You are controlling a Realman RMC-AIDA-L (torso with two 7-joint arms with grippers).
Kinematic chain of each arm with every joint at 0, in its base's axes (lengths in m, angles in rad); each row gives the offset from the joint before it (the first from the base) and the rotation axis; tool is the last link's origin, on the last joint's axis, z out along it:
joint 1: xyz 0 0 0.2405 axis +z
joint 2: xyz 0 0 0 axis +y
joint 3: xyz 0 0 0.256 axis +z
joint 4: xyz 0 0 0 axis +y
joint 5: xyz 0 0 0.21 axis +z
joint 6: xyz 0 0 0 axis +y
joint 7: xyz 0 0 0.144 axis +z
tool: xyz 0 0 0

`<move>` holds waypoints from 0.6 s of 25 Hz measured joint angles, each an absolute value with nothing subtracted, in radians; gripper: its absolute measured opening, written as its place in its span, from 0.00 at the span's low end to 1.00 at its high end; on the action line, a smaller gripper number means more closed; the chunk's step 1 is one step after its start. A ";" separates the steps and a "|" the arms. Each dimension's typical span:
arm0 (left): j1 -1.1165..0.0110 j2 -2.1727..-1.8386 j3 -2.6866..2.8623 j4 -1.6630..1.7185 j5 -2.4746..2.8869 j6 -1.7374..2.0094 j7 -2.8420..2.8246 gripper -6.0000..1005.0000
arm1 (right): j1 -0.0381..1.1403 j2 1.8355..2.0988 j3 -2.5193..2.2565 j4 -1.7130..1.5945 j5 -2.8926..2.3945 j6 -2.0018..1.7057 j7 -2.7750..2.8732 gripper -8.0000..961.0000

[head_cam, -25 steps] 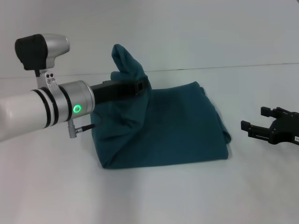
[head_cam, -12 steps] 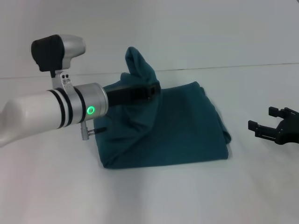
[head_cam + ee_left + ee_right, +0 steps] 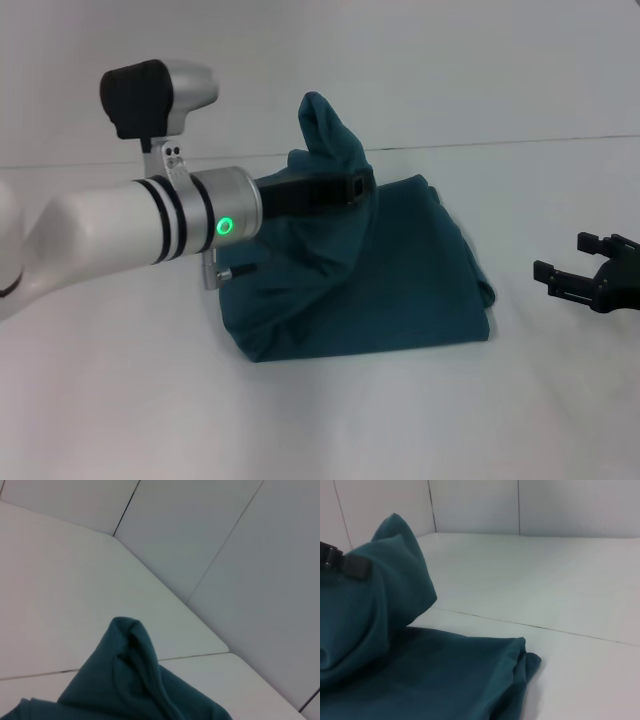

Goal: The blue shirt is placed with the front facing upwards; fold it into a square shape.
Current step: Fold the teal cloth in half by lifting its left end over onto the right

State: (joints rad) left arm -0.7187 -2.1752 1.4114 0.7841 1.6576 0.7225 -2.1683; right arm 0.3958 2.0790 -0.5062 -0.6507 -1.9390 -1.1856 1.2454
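1. Head view: the large dark teal-blue cotton shirt (image 3: 380, 270) lies already folded into a thick, roughly rectangular bundle on the white bench (image 3: 120, 400), near its middle and close to a seam in the bench top.

2. The left gripper (image 3: 355, 185) reaches in from the bench's left side. Its black fingers are clamped on a fold of the shirt's left portion and hold it up off the bench, so a peak of cloth stands above the fingers and the rest drapes down in loose folds.

3. The right gripper (image 3: 590, 283) hangs near the bench's right edge, well apart from the shirt, its fingers spread and holding nothing.

4. In the left wrist view only the raised peak of cloth (image 3: 132, 675) shows against the bench and wall; that arm's own fingers are not visible there.

5. The right wrist view shows the folded bundle's edge and corner (image 3: 520, 655) lying flat on the bench, with the lifted flap and one black finger of the left gripper (image 3: 355, 567) beyond it.

6. Handling, as a judgement: the cloth looks light, soft and limp. It sags wherever it is unsupported, so a lifted flap will not keep its shape and layers beneath may drag along.

7. The best hold is likely on a doubled edge or corner, pinching all layers of the flap, then laying it low across the bundle.
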 joint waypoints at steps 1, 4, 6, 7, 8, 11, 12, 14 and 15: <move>-0.723 -2.175 1.426 0.780 1.653 0.705 -2.168 0.08 | 0.396 2.080 -0.506 -0.651 -1.939 -1.186 1.245 0.94; -0.737 -2.175 1.452 0.757 1.637 0.674 -2.169 0.08 | 0.396 2.081 -0.506 -0.650 -1.939 -1.186 1.244 0.93; -0.746 -2.175 1.467 0.740 1.624 0.658 -2.169 0.08 | 0.396 2.081 -0.506 -0.650 -1.939 -1.186 1.244 0.93; -0.750 -2.175 1.477 0.731 1.617 0.645 -2.168 0.08 | 0.396 2.081 -0.506 -0.650 -1.939 -1.186 1.244 0.93; -0.753 -2.175 1.486 0.724 1.612 0.636 -2.168 0.08 | 0.396 2.081 -0.506 -0.650 -1.939 -1.186 1.244 0.93; -0.762 -2.175 1.515 0.707 1.591 0.609 -2.162 0.08 | 0.396 2.082 -0.506 -0.650 -1.939 -1.186 1.244 0.92; -0.764 -2.175 1.522 0.704 1.590 0.605 -2.161 0.08 | 0.396 2.082 -0.506 -0.650 -1.939 -1.186 1.243 0.92; -0.769 -2.175 1.529 0.700 1.590 0.600 -2.161 0.08 | 0.396 2.082 -0.505 -0.650 -1.939 -1.186 1.239 0.92; -0.770 -2.175 1.531 0.699 1.590 0.599 -2.161 0.08 | 0.396 2.082 -0.502 -0.649 -1.939 -1.186 1.234 0.92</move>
